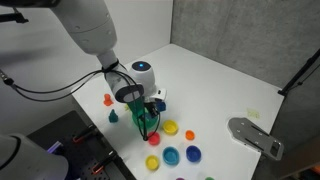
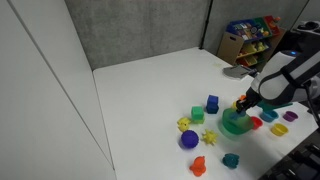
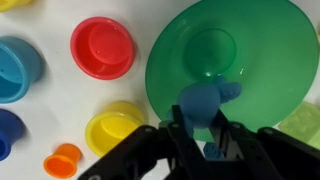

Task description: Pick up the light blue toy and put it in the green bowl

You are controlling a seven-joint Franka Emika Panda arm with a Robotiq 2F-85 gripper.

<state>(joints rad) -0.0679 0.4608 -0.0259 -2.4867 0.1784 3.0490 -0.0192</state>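
The claw (image 3: 207, 128) grips the light blue toy (image 3: 208, 98) over the inside of the green bowl (image 3: 270, 60). From the bowl, a red cup (image 3: 102, 47) sits at ten o'clock. A yellow cup (image 3: 115, 125) sits just beside the rim at eight, and a blue cup (image 3: 15, 70) farther out at nine.

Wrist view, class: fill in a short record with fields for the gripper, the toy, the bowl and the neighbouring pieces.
gripper: shut on the light blue toy
light blue toy: held in the gripper, over the bowl's inside
green bowl: upright, no other piece seen inside
neighbours: red cup, yellow cup, blue cup, all beside the bowl
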